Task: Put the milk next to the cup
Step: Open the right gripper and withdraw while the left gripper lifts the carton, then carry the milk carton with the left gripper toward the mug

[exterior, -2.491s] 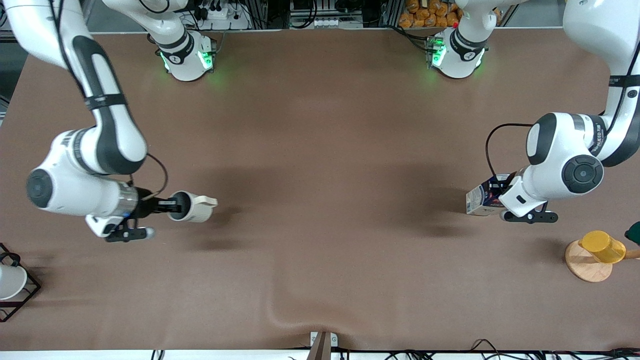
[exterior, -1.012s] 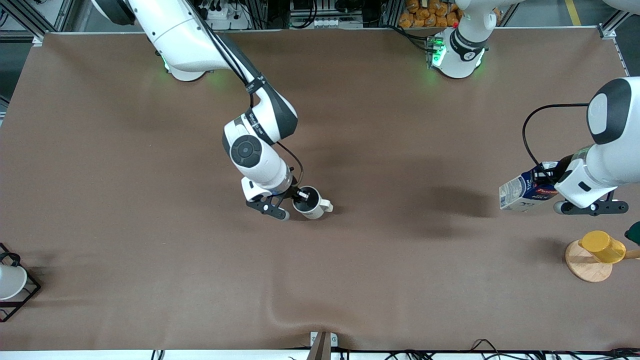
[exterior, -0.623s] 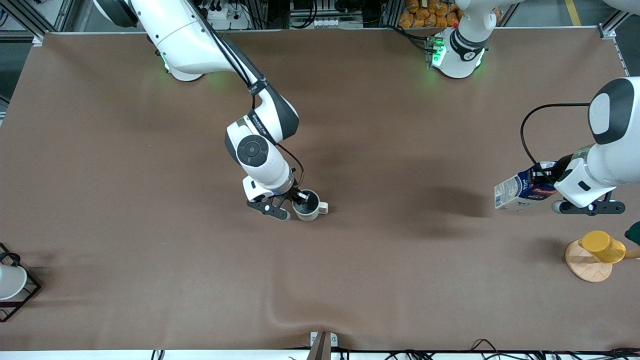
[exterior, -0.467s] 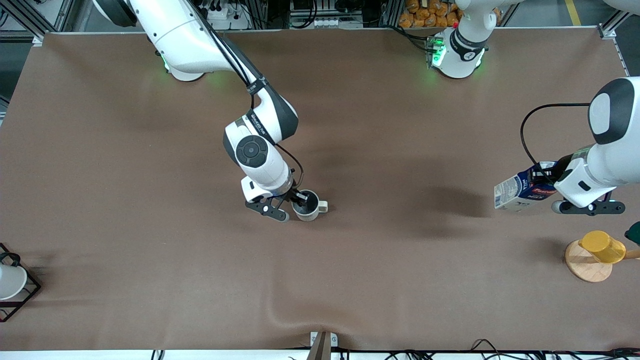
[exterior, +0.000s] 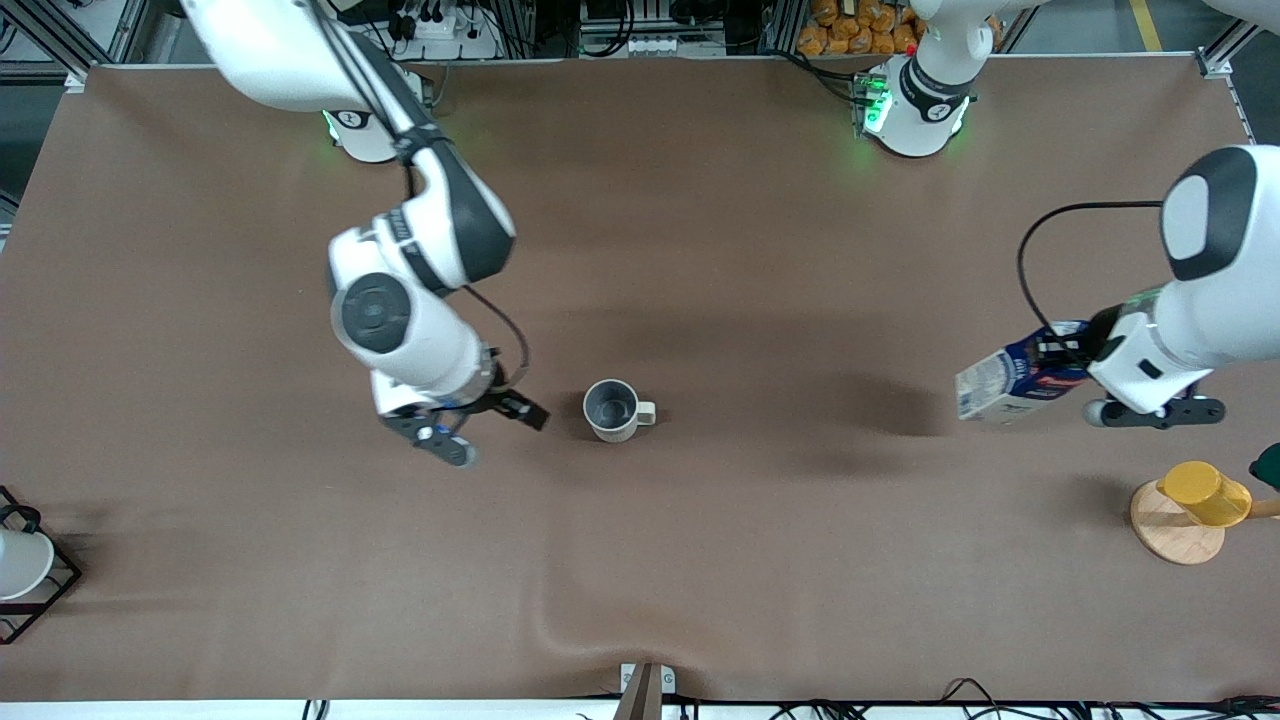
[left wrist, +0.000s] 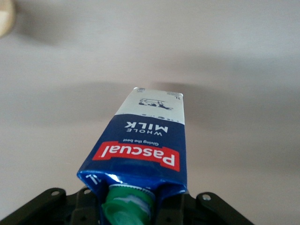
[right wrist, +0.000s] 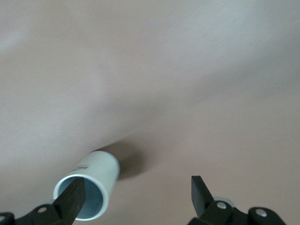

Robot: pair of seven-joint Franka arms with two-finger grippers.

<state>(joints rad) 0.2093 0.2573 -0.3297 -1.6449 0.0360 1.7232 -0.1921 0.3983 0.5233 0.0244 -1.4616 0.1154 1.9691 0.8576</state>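
The cup stands upright near the middle of the table, handle toward the left arm's end; it also shows in the right wrist view. My right gripper is open and empty, just beside the cup toward the right arm's end, not touching it. My left gripper is shut on the milk, gripping its top end by the green cap. The carton is tilted and up in the air over the left arm's end of the table. The left wrist view shows its blue top and red label.
A yellow cup hangs on a wooden mug stand with a round base near the left arm's end. A plain white cup in a black wire frame stands at the right arm's end. The table cover has a wrinkle near the front edge.
My right gripper let go of the cup, opened, and drew back toward the right arm's end; the cup stays standing. My left gripper carried the milk a little toward the cup.
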